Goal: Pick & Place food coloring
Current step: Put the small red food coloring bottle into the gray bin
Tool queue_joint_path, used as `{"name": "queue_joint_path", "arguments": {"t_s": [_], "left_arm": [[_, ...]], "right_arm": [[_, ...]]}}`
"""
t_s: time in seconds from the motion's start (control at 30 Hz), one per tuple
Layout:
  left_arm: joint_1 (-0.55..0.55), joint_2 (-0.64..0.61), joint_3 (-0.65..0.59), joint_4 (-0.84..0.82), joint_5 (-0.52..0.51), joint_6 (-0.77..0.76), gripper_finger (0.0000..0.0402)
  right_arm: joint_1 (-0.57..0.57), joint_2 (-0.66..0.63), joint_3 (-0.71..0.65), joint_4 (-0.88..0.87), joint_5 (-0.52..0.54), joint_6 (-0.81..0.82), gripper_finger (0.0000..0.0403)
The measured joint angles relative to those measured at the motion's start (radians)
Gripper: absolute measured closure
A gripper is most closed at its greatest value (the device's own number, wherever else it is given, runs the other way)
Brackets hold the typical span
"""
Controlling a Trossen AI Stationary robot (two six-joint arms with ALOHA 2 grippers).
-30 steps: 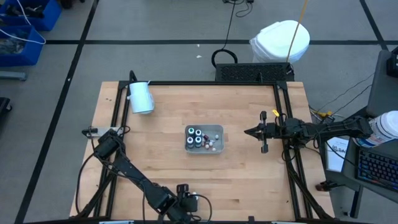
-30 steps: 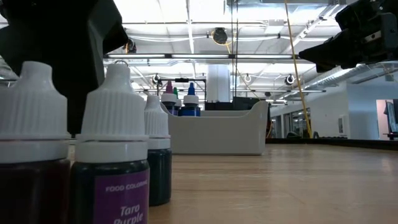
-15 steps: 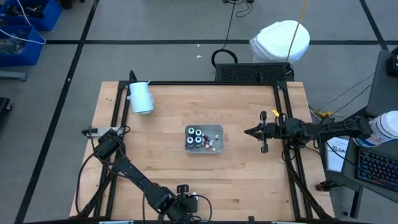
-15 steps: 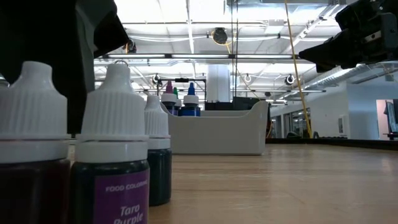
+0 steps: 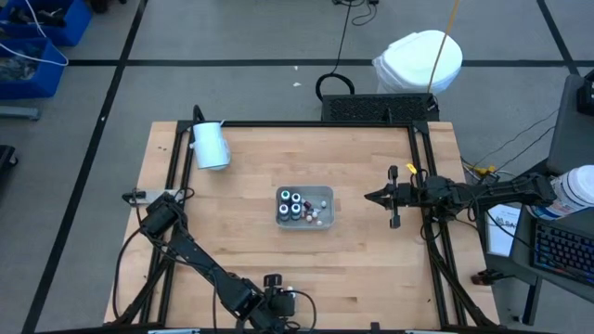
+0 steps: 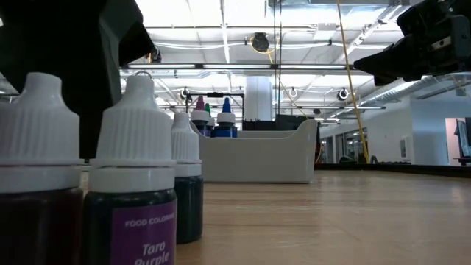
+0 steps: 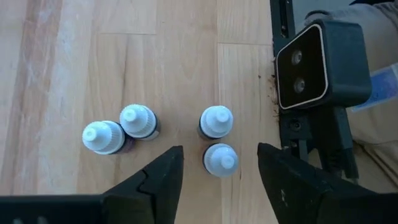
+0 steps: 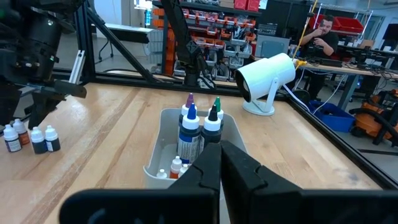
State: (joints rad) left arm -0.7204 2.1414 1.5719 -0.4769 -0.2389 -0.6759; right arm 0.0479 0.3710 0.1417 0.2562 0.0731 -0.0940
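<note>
Tray [image 8: 163, 163]: several bottles in. Four small bottles [image 7: 221, 159] on desk, one between left gripper [image 7: 219, 175] fingers, spread wide, unheld. Right gripper [image 8: 221, 163] closed, empty.

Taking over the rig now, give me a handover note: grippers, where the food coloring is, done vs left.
Left gripper: at the table's near edge, jaws open, lined up on one small bottle. Nothing is gripped.
Right gripper: waiting at the right side of the table, jaws shut, empty.
Other three small bottles: upright on the wood beside that one.
Tray: mid-table, holding the tall bottles and a few tiny ones.
Done: nothing in transit.
Left: probably the four loose bottles; the frames do not show which way they are going.
</note>
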Motion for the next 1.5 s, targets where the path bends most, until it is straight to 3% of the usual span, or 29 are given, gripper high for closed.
{"name": "queue_joint_path", "arguments": {"t_s": [0.63, 1.1, 1.5], "left_arm": [[0.001, 0.017, -0.031, 0.051, 0.004, 0.009, 0.0189], [0.014, 0.032, -0.031, 0.061, 0.065, 0.007, 0.0281], [0.023, 0.032, -0.03, 0.069, 0.115, 0.015, 0.0303]], "right_arm": [[0.0, 0.0, 0.0, 0.0, 0.0, 0.0, 0.0403], [0.0, 0.0, 0.0, 0.0, 0.002, 0.0, 0.0403], [0.0, 0.0, 0.0, 0.0, 0.003, 0.0, 0.0403]]}}
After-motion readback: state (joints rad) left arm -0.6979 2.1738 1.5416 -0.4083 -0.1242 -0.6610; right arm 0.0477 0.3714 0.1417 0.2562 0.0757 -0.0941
